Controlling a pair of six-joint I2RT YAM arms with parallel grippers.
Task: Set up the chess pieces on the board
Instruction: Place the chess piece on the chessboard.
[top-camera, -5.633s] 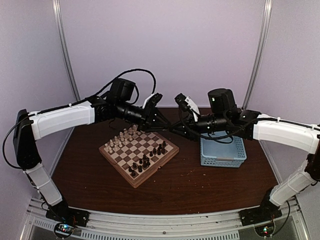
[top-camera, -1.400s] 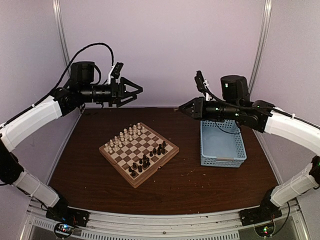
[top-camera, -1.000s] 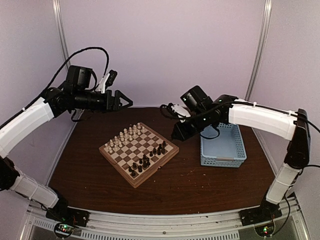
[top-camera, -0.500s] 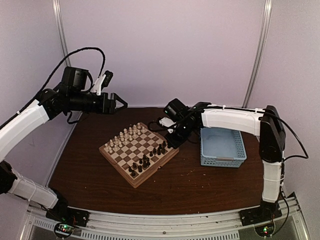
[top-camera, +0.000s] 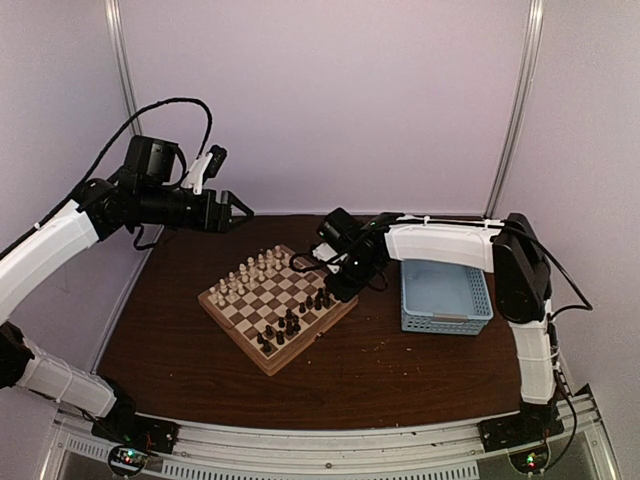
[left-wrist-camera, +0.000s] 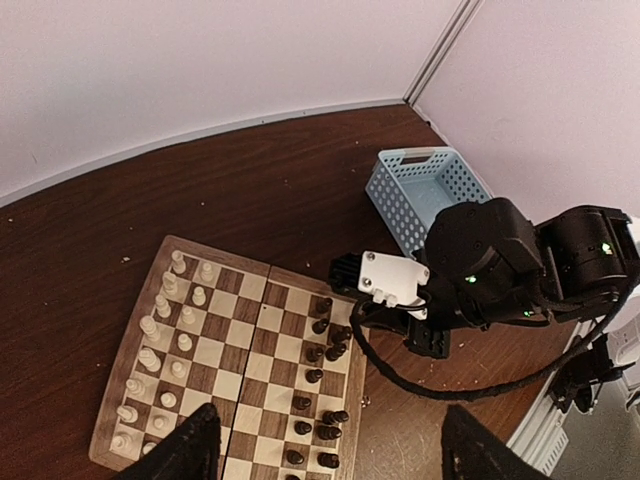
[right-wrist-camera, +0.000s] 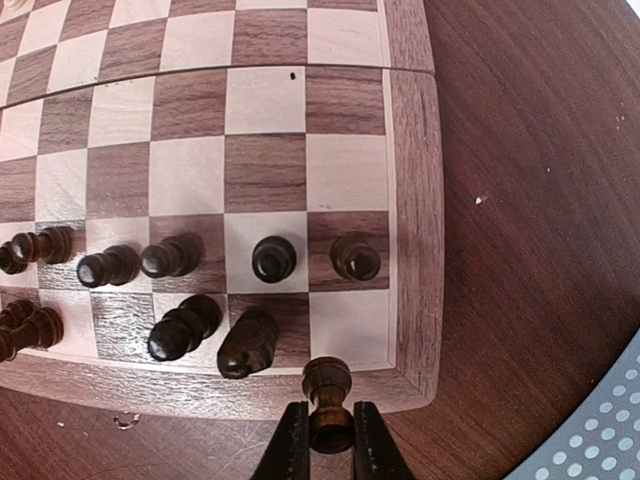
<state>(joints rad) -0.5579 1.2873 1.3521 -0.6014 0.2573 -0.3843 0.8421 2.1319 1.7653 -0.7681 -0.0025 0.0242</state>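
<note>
At the border of the board (right-wrist-camera: 270, 100), just outside the bare corner square (right-wrist-camera: 348, 328), my right claw (right-wrist-camera: 328, 440) is clamped on a dark chess piece (right-wrist-camera: 328, 385), poised to fill that gap in the dark ranks (right-wrist-camera: 170, 258), while my left claw (left-wrist-camera: 327, 456) hangs spread and empty, well clear.

Dark chess piece (right-wrist-camera: 328, 385) being pinched between closed fingers (right-wrist-camera: 293, 445) of right gripper (right-wrist-camera: 328, 428) at bottom edge of frame. Piece being held over tan border of board (right-wrist-camera: 410, 150), just outside bare corner square. Other dark pieces (right-wrist-camera: 273, 258) being shown standing in two rows along near edge, some leaning. Brown table (right-wrist-camera: 540, 200) being seen to right; corner of blue basket (right-wrist-camera: 605, 440) being cut off at lower right.
</note>
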